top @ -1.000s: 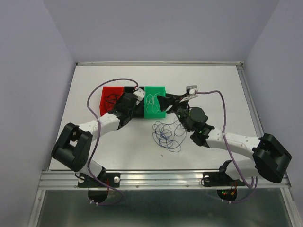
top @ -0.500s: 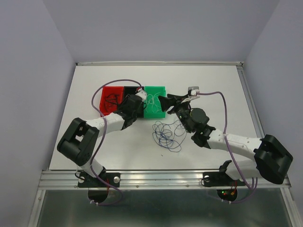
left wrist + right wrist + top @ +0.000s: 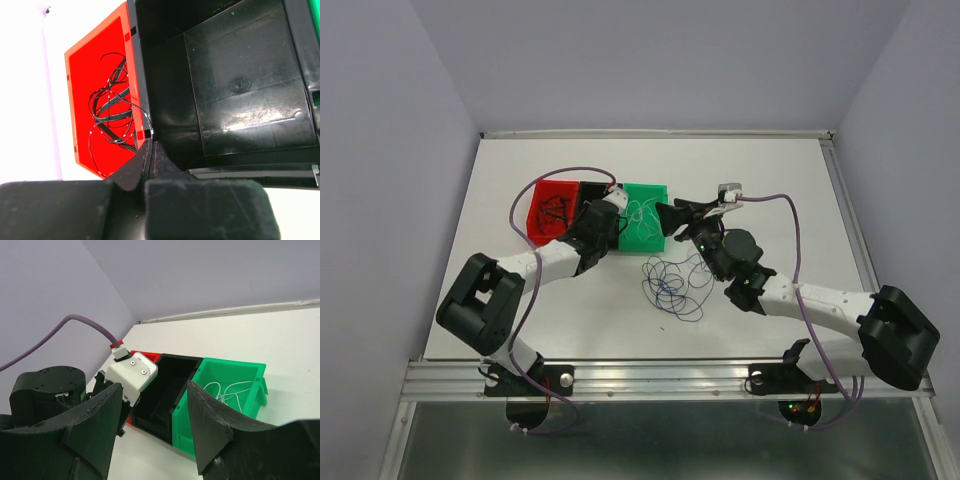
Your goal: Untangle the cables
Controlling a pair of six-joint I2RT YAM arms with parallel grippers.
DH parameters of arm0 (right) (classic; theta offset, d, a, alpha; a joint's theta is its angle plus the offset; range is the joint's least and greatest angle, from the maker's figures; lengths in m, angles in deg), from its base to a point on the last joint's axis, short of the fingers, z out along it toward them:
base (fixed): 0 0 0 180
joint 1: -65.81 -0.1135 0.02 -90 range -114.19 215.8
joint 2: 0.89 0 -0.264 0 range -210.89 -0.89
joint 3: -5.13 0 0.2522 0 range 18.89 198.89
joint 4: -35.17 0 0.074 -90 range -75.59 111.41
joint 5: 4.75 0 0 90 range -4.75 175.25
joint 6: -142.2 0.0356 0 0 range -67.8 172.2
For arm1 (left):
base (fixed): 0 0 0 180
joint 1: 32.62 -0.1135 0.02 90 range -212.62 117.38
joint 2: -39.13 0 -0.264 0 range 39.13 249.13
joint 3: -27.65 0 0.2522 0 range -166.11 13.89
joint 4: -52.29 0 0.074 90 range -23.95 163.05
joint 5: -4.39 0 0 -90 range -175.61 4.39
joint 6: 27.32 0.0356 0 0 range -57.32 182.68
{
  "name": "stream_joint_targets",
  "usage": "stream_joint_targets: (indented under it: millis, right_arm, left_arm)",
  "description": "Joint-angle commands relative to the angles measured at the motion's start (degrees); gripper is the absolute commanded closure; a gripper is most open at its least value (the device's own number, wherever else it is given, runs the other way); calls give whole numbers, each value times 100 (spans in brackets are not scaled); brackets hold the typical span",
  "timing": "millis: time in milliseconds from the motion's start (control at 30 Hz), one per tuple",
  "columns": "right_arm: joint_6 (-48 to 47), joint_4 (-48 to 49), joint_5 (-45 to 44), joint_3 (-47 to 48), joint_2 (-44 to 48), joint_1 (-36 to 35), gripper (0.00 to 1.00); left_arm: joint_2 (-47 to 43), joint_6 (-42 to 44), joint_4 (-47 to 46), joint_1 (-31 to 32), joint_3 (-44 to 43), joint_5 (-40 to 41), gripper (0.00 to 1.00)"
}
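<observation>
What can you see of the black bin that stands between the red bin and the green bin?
The black bin is an open-topped rectangular box of glossy black plastic. Its floor is scuffed, with a small round mark in the middle, and no cable shows inside. It stands upright, with the red bin against one side and the green bin against the other. The left gripper hangs at its near corner; contact is unclear.

The white-and-black left arm reaches toward the table's far edge, and the black left gripper is pinched closed. The right arm bends in from the right edge, with the right gripper part open.
</observation>
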Motion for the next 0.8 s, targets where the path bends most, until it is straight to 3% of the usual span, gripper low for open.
stream_joint_targets:
  millis: [0, 267, 433, 567, 767]
  right_arm:
    - [-38, 262, -128, -107, 83, 1, 40]
    - [-11, 262, -49, -63, 13, 1, 40]
    - [6, 262, 3, -36, -14, 1, 40]
    - [15, 270, 13, -36, -14, 1, 40]
    - [-11, 262, -31, -106, 65, 10, 40]
  left_arm:
    - [-360, -94, -17, 14, 80, 25, 100]
    - [-703, -77, -123, -231, 116, -98, 100]
    - [-835, -42, -307, -776, -34, -826, 100]
    - [-397, -77, -202, -1460, -516, -1687, 100]
    - [525, -86, -18, -1734, -903, -2355, 100]
